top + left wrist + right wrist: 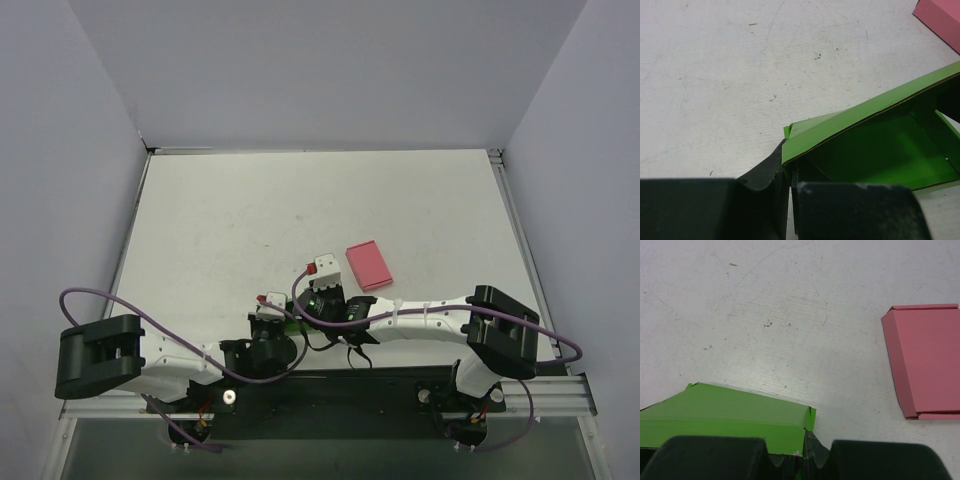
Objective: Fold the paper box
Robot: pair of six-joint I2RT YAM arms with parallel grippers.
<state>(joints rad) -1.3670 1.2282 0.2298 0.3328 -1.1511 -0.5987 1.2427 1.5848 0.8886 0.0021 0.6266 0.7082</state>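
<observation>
Table [220, 230], white and scuffed: carrying all items, near the middle of its near half. Left arm [160, 365] and right arm [430, 322]: both are reaching inward and meeting just ahead of their bases, and their wrists are covering the workpiece almost wholly in the top view. Paper box [875, 145], bright green thin card: it is sitting between the two wrists at the near centre of the table, with one long wall standing up, the tray interior lying open to the left wrist camera and a small tab showing at the near corner. By judgement it is partly formed, with walls going up but the lid or remaining flaps not yet closed and tucked, so roughly the middle of the job. Pink box [927, 360], flat: it is lying apart to the right of the green one, not being touched. Left gripper [790, 205]: the jaws are drawn nearly together and appear to be pinching the box's near wall at its corner. Right gripper [802, 455]: the jaws are standing closed with the box's corner reaching in between them. Hidden or unclear: the far end of the box is being cut off in both wrist views, and the flap count and tab slots are not readable.
</observation>
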